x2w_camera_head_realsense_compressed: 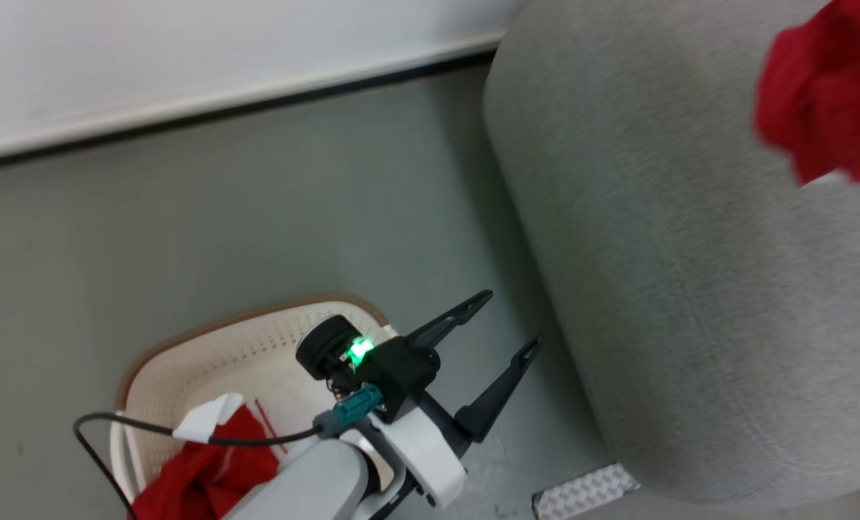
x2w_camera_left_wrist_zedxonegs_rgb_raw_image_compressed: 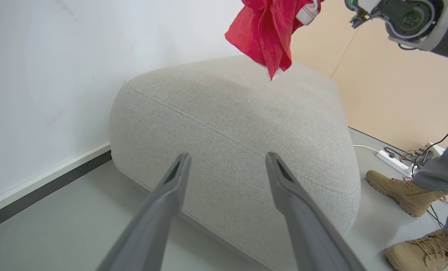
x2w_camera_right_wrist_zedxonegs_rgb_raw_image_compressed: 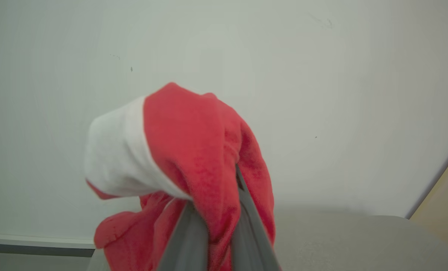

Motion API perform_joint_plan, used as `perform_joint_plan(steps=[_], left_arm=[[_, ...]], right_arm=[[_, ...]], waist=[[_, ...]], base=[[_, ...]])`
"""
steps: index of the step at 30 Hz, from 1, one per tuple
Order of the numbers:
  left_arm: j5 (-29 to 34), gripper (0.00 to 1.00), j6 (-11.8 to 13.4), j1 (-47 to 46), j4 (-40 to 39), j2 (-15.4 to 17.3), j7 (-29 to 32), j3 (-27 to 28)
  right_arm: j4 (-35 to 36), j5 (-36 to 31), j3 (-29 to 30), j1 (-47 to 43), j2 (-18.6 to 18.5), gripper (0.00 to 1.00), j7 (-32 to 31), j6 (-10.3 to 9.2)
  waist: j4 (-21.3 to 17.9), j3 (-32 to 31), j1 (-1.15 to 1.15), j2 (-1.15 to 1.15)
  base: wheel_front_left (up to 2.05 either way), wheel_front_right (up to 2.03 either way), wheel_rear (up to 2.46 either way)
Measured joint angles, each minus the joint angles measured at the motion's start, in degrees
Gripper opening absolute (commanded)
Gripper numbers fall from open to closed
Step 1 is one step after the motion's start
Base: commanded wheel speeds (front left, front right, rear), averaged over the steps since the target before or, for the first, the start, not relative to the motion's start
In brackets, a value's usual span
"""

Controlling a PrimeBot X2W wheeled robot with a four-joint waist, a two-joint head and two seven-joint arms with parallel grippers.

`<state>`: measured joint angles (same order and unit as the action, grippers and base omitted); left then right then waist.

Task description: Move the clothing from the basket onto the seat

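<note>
The right gripper (x2w_camera_right_wrist_zedxonegs_rgb_raw_image_compressed: 216, 195) was clamped shut on a red garment (x2w_camera_right_wrist_zedxonegs_rgb_raw_image_compressed: 193, 143) with a white band, the cloth bunched over its two fingers at the lower middle of the right wrist view. In the head view that garment hung at the upper right corner, above the grey seat (x2w_camera_head_realsense_compressed: 689, 289), which took up the right half of that frame. From the left wrist view its lowest tip dangled at the top centre, just over the seat's top; I could not tell whether it touched.

The left gripper (x2w_camera_head_realsense_compressed: 513, 318) sat low and centre in the head view, its fingers spread wide apart and holding nothing, pointing at the seat's side. Behind it, at the lower left, stood the cream basket (x2w_camera_head_realsense_compressed: 213, 361) on the grey floor (x2w_camera_head_realsense_compressed: 184, 238), with more red clothing (x2w_camera_head_realsense_compressed: 198, 477) lying inside. A person's tan boots (x2w_camera_left_wrist_zedxonegs_rgb_raw_image_compressed: 404, 192) stood at the lower right of the left wrist view, beside the seat.
</note>
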<state>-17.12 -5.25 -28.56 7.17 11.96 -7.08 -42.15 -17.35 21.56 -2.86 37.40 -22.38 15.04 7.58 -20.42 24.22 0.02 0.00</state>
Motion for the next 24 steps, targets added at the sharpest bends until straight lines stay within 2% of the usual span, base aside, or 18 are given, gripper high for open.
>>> perform_joint_plan(steps=[5,10,15,19,20,21,22,24], left_arm=[[1.2,1.00,0.7,-2.4,0.2,-0.3,-0.2,0.3],[1.7,1.00,2.1,-3.2,0.2,-0.4,-1.1,0.7],[1.7,1.00,3.3,-2.2,0.0,-0.1,-1.6,0.9],[1.6,1.00,4.4,-0.5,-0.7,1.0,-1.6,1.3],[1.6,1.00,4.7,-0.3,-0.9,1.3,-1.5,1.4],[1.5,1.00,4.8,-0.2,-1.1,1.5,-1.5,1.5],[1.5,1.00,4.9,-0.1,-1.5,1.6,-1.3,1.5],[1.4,1.00,5.3,0.3,-1.8,1.7,-1.1,1.7]], right_arm=[[-10.3,-1.4,5.2,12.0,-6.4,0.00,0.0,0.00],[-19.7,-2.6,10.1,21.8,-9.8,0.00,0.1,0.00],[-29.7,-4.8,14.7,26.5,-10.9,0.00,0.1,0.00],[-38.2,-6.3,17.2,26.8,-8.5,0.00,0.1,0.00],[-40.2,-7.1,16.3,26.5,-7.3,0.08,0.1,0.00],[-41.5,-7.7,15.9,26.2,-6.0,0.35,0.1,0.00],[-42.8,-7.7,16.0,26.2,-4.9,0.96,0.1,0.00],[-44.5,-7.7,15.9,26.2,-4.5,1.00,0.1,0.00]], waist=[[4.0,6.4,0.00,0.00],[8.0,11.8,0.00,0.00],[11.8,15.2,0.00,0.00],[13.2,16.5,-0.01,0.00],[13.1,16.6,-0.01,0.00],[13.0,16.6,-0.01,0.00],[12.8,16.6,-0.01,0.00],[12.4,16.1,-0.01,0.00]], base=[[0.00,0.00,0.00],[0.00,0.00,0.00],[0.00,0.00,0.00],[0.00,0.00,0.00],[0.00,0.00,0.00],[0.00,0.00,0.00],[0.00,0.00,0.00],[0.00,0.00,0.00]])
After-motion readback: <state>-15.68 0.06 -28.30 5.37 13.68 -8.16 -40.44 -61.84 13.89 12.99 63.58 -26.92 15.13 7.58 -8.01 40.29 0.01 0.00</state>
